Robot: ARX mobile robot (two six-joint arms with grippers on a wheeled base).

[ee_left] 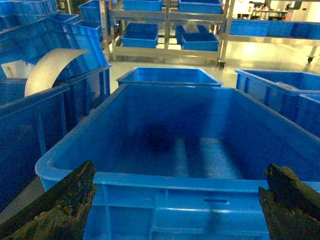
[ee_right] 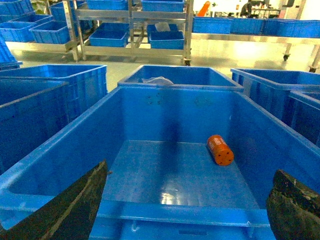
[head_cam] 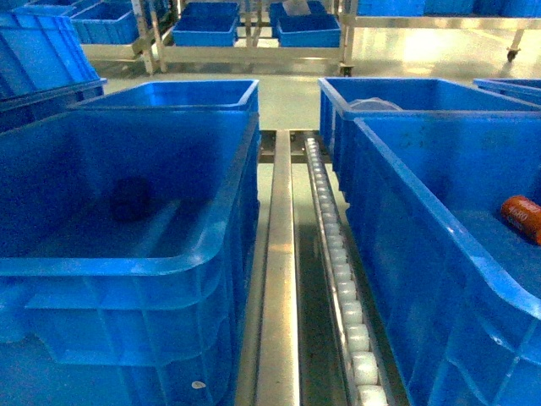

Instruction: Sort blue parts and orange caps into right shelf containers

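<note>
With both grippers' jaws spread wide and empty, the dark, blurred object (head_cam: 131, 200) in the left crate (head_cam: 127, 266) is a blue part, while one orange cap (ee_right: 220, 149) is already seen in the right crate (ee_right: 165, 212).

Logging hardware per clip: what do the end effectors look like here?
Only fingertips show, in the wrist views. The left end effector has two dark, nearly black fingers with rough, worn brownish surfaces. The right end effector has similar dark wedge-shaped fingers. No cables, markings or arm links are visible.
</note>
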